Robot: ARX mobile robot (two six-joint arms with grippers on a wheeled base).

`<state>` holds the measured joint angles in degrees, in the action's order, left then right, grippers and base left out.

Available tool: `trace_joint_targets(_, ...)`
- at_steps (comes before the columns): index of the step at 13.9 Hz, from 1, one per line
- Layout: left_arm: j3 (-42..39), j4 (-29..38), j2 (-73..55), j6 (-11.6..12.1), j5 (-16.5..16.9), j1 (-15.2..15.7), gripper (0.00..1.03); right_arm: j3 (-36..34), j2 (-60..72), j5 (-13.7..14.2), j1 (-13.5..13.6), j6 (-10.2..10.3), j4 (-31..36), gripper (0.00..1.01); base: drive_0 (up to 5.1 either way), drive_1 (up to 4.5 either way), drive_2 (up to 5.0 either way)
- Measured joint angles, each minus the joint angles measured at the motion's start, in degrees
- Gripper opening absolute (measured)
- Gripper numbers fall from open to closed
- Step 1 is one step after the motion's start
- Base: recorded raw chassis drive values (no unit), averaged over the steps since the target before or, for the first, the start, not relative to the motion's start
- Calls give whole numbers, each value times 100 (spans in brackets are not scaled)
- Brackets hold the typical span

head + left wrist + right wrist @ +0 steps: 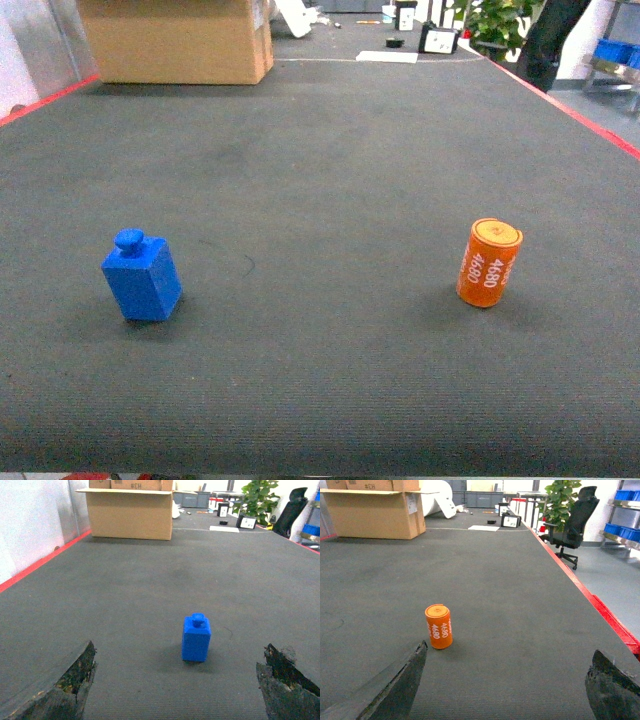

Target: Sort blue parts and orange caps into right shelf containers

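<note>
Nearest, both sets of jaws are seen spread wide and empty. Beyond them, the blue part is stood left on the dark worktop, well apart from the orange cap at right. Farther back, a cardboard box is set.

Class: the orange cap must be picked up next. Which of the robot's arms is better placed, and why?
The right arm. Its wrist view shows the orange cap just ahead of the open right pincer; the left pincer faces the blue part instead.
</note>
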<state>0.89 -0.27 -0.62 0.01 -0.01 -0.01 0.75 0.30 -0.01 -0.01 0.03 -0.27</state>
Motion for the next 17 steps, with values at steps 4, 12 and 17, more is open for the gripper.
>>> trace_joint_targets(4, 0, 0, 0, 2, 0, 0, 98, 0, 0, 0, 0, 0, 0, 98, 0, 0, 0)
trace_joint_targets(12, 0, 2, 0, 0, 0, 0, 98, 0, 0, 0, 0, -2, 0, 98, 0, 0, 0)
trace_joint_targets(17, 0, 0, 0, 0, 0, 0, 98, 0, 0, 0, 0, -2, 0, 98, 0, 0, 0)
